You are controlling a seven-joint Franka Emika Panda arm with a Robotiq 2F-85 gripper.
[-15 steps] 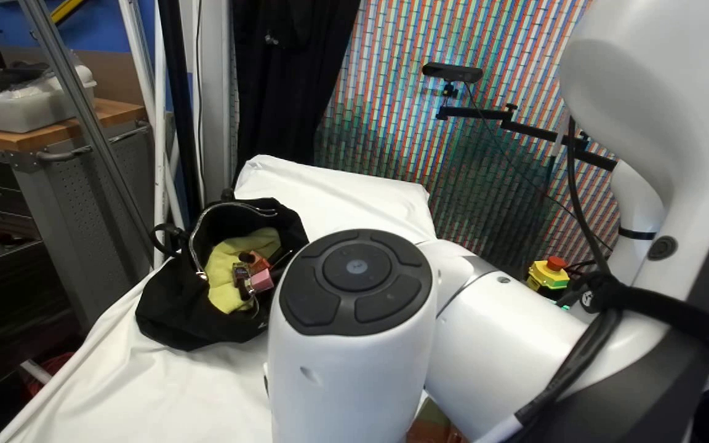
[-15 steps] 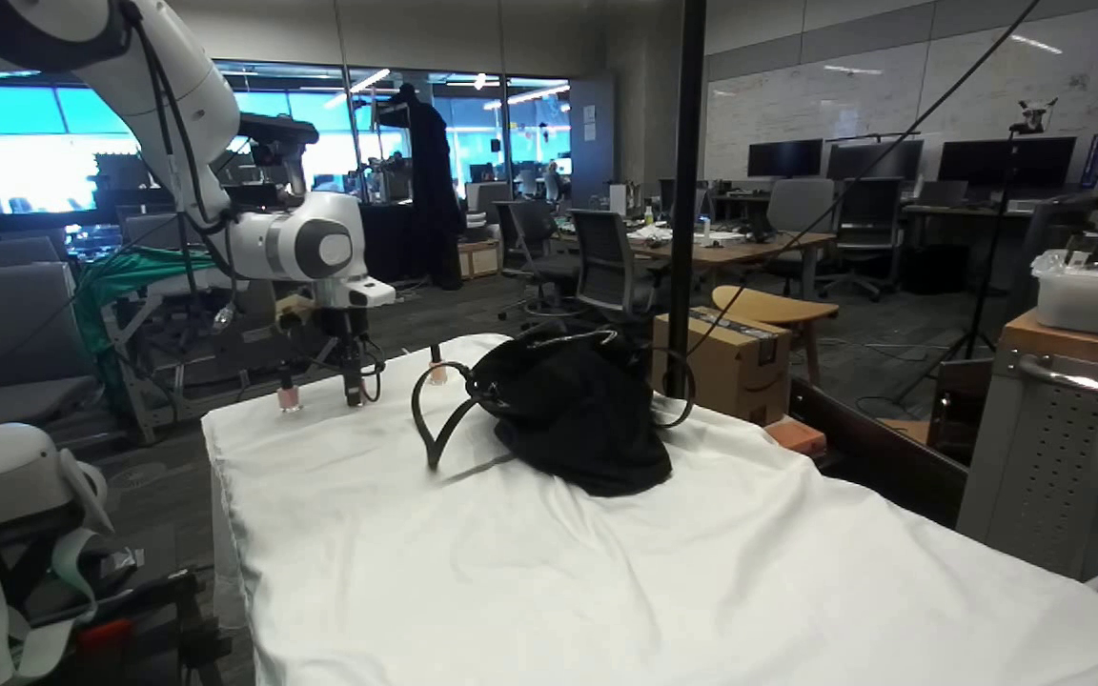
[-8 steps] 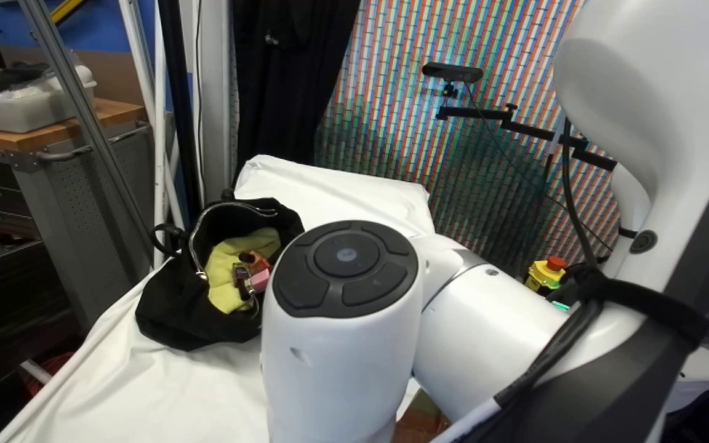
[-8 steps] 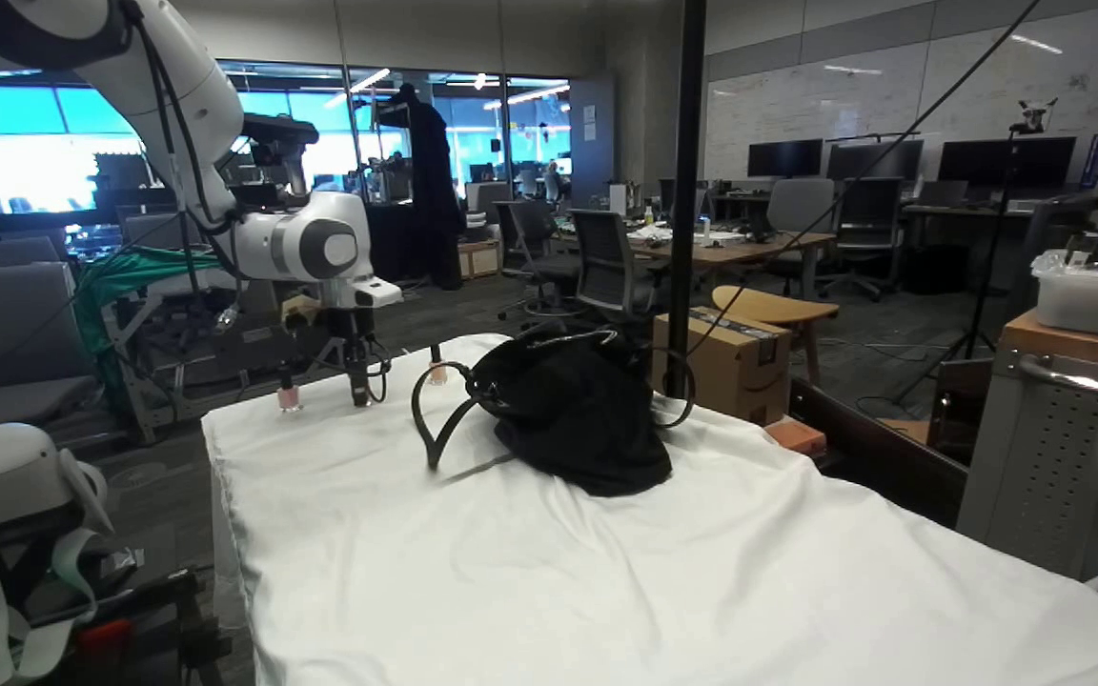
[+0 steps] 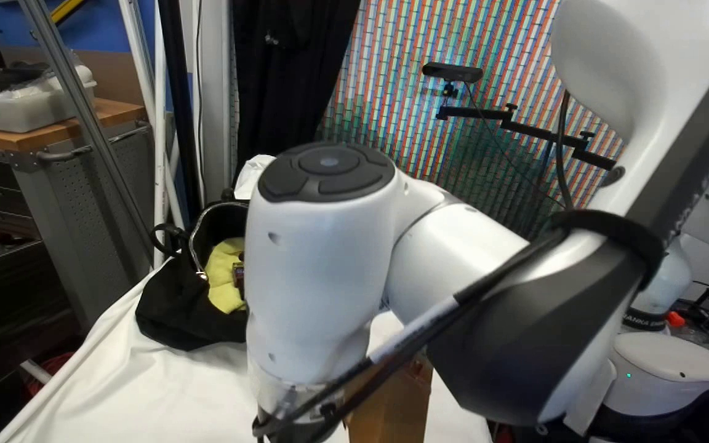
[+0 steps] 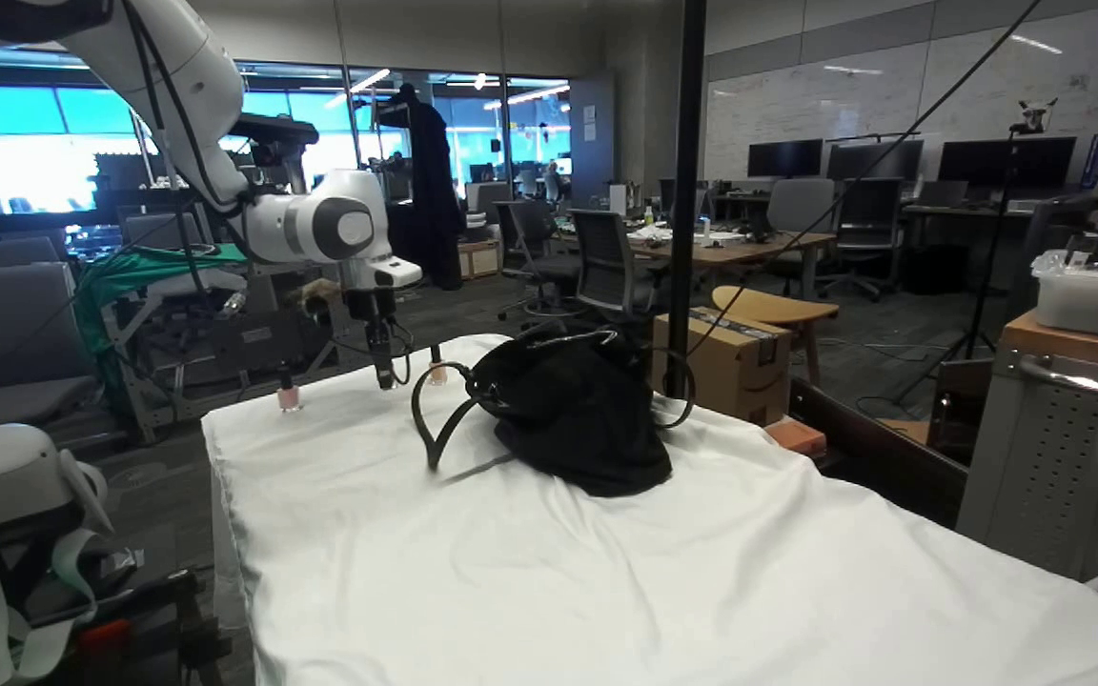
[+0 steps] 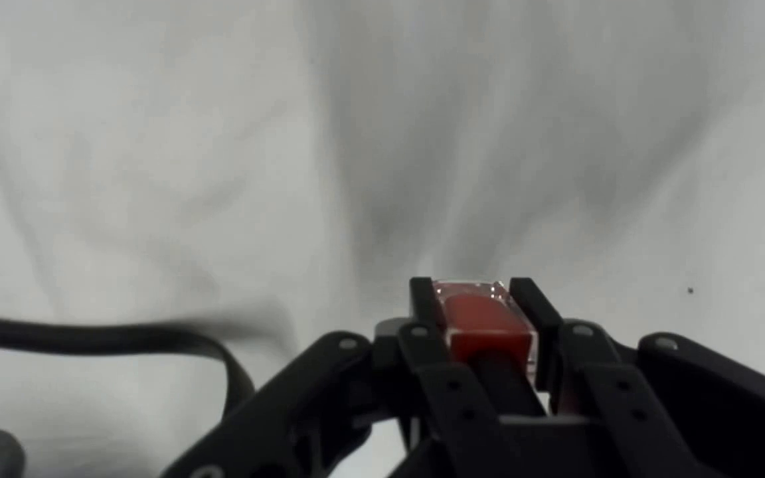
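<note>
White arm (image 6: 196, 95) arches, tool (image 7: 477, 309) pointing down, clasping red bottle (image 7: 483, 322).

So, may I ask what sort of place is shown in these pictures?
Most likely a robotics lab inside an open-plan office. A robot arm reaches over a cloth-covered table, while office chairs and desk monitors fill the background.
</note>
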